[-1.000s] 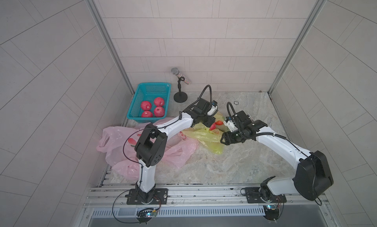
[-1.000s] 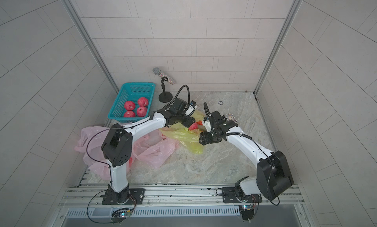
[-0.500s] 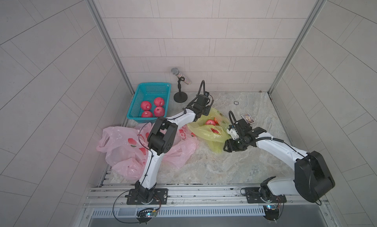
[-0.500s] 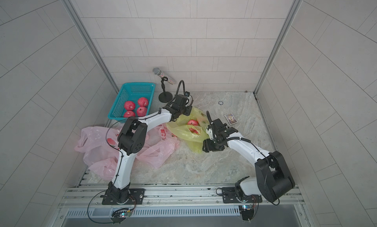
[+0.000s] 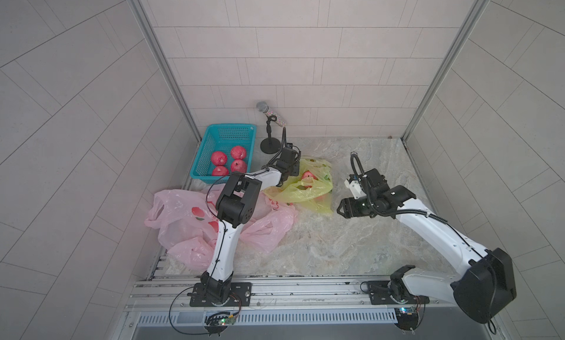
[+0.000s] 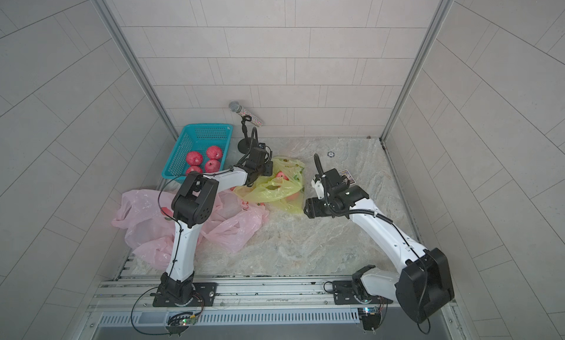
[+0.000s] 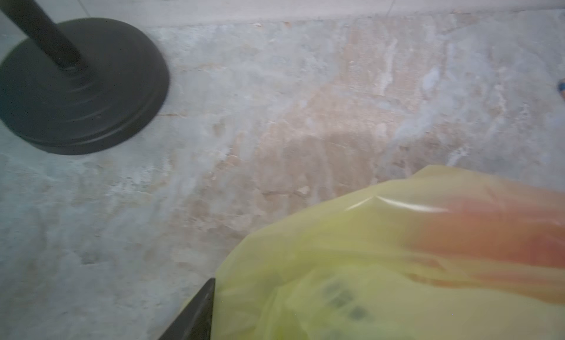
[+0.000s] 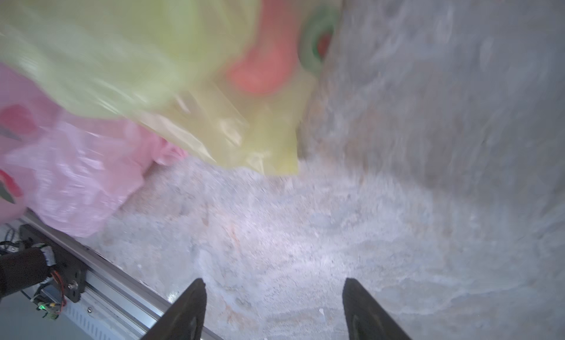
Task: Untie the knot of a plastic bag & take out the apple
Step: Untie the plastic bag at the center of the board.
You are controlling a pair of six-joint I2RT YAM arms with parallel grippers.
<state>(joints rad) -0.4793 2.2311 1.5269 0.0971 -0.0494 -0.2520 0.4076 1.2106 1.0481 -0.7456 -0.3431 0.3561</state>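
Note:
The yellow plastic bag lies crumpled on the marble table, and I make out no knot on it. The red apple shows at the bag's upper opening in both top views. My left gripper is at the bag's far left edge. In the left wrist view one dark finger shows and yellow film hides the other. My right gripper is open and empty over bare table, just off the bag's near right corner. In a top view that gripper points at the bag.
A blue basket with several red apples stands at the back left. A microphone stand is next to it, close behind my left gripper. Pink bags lie under my left arm. A small card lies behind my right wrist.
My right gripper has let the bag go and drawn back to the near right. My left gripper has shifted to the bag's far left edge, and the bag has settled on the table.

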